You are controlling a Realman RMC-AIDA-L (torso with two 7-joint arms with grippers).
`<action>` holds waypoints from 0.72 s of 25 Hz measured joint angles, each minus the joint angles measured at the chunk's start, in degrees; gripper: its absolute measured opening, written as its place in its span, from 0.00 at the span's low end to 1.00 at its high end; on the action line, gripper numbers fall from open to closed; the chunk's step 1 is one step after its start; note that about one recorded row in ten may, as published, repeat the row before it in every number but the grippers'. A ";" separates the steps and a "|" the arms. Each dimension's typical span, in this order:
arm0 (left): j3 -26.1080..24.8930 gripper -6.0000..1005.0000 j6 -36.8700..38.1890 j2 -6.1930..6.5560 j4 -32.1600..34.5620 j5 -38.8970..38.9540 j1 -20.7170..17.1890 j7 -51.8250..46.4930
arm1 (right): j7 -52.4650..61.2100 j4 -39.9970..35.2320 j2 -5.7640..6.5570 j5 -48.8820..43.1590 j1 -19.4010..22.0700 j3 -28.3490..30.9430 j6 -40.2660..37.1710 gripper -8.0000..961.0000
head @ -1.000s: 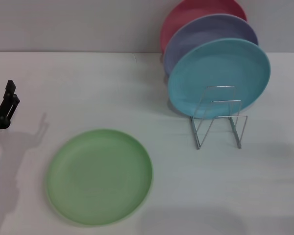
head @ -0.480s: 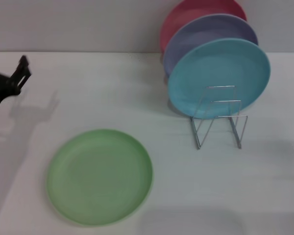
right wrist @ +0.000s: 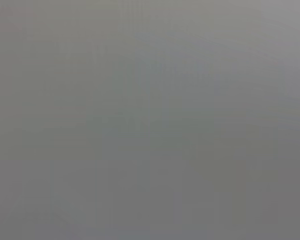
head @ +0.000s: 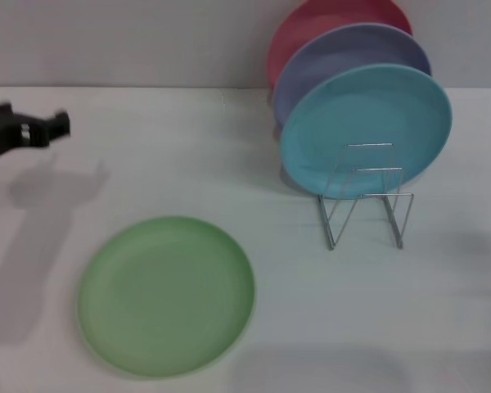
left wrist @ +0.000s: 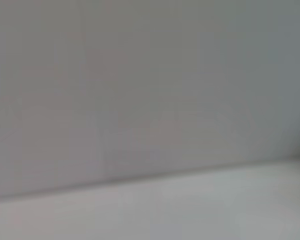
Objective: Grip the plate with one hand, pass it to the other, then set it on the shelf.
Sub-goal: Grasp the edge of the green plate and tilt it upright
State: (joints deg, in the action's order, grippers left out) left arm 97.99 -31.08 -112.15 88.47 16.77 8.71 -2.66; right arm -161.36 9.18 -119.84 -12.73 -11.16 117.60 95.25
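From the head view I have the plate lying flat on the white table, toward the near left, with nothing touching it. The rack stands well to its right and farther back, a thin wire frame whose front loops are bare. Behind those loops three plates lean upright in a row: a turquoise plate in front, a lavender plate behind it, and a red plate at the back, close to the grey wall.

My left gripper comes in at the left edge of the head view, above the table and well apart from the plate, back and to the left of it. It is smeared in that picture, so I cannot tell how its jaws stand. It carries nothing that I can see. Its shadow falls on the table just below and to the right of it.

The left wrist view gives me none of that: only a flat grey surface with a paler band along one side, and no plate, rack or fingers. The right wrist view is emptier still, a plain grey field. My right gripper does not appear in any of the three views, so only the head view lets me place the plate and rack.
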 joint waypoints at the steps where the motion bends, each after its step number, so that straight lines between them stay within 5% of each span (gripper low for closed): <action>1: -2.82 0.80 -8.13 -1.41 2.24 1.98 1.14 3.24 | -0.01 0.00 0.03 0.00 -0.10 0.03 -0.48 0.86; 4: -2.82 0.80 -8.13 -1.41 2.24 1.98 1.14 3.24 | -0.02 -0.06 0.12 0.00 -0.60 0.49 -1.80 0.86; 5: -11.53 0.80 -21.92 -5.94 5.69 8.72 2.72 13.63 | -0.03 -0.15 0.14 0.00 -0.77 0.68 -2.16 0.86; 18: -12.18 0.80 -32.09 -6.04 2.85 12.58 1.97 16.09 | -0.26 -0.25 0.07 -0.02 -0.61 1.40 -3.08 0.86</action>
State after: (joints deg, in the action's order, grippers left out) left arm 85.81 -63.17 -118.19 91.32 29.35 10.68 13.43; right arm -161.63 8.93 -119.77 -12.75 -11.77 119.01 92.17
